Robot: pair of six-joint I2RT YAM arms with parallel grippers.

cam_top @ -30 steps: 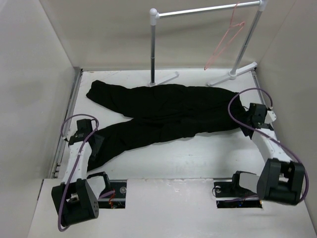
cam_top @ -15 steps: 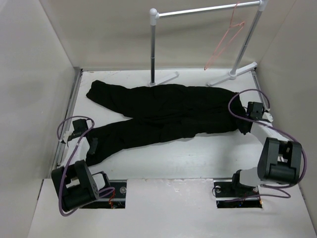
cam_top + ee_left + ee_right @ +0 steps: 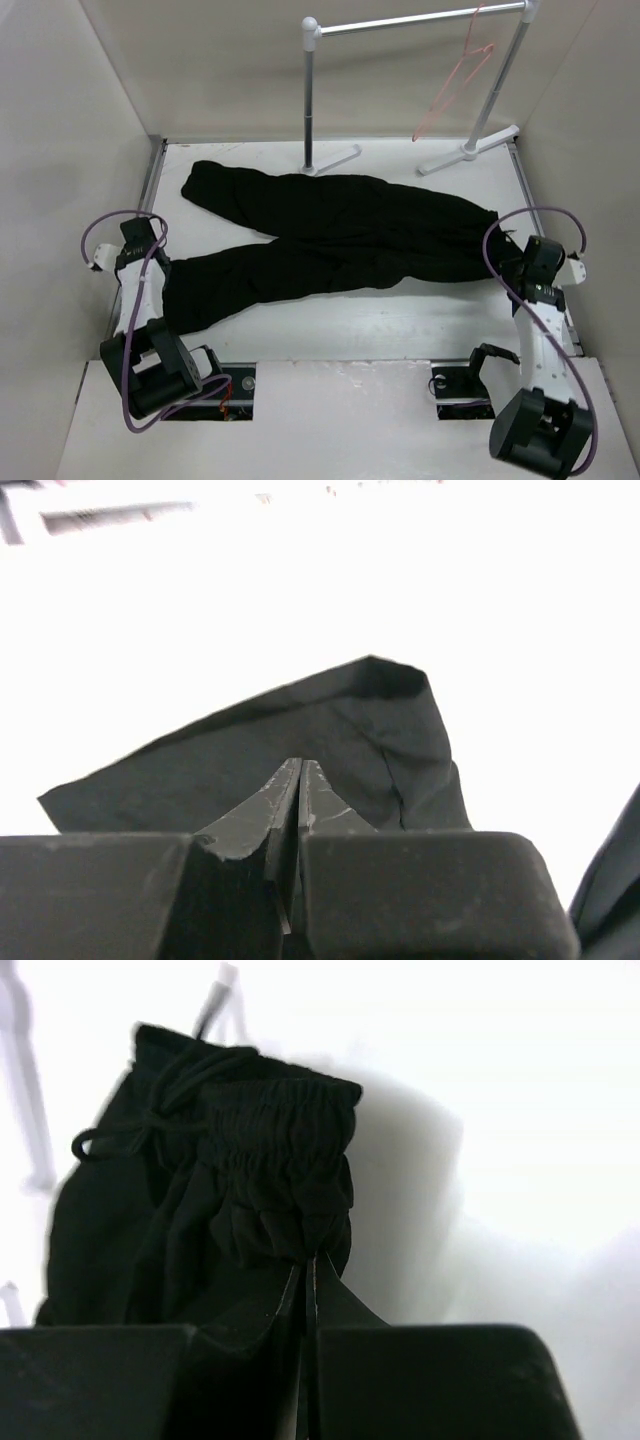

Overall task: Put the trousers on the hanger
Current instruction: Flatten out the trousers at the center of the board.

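While the black trousers (image 3: 340, 235) lay spread flat across the worktop (image 3: 400, 320), the left tool (image 3: 300, 780) was pinched together on a leg cuff at the left end. The right tool (image 3: 308, 1270) was clamped on the gathered waistband at the right end. The pink hanger (image 3: 450, 92) hung from the white rack (image 3: 420, 20) at the back, well apart from the trousers.
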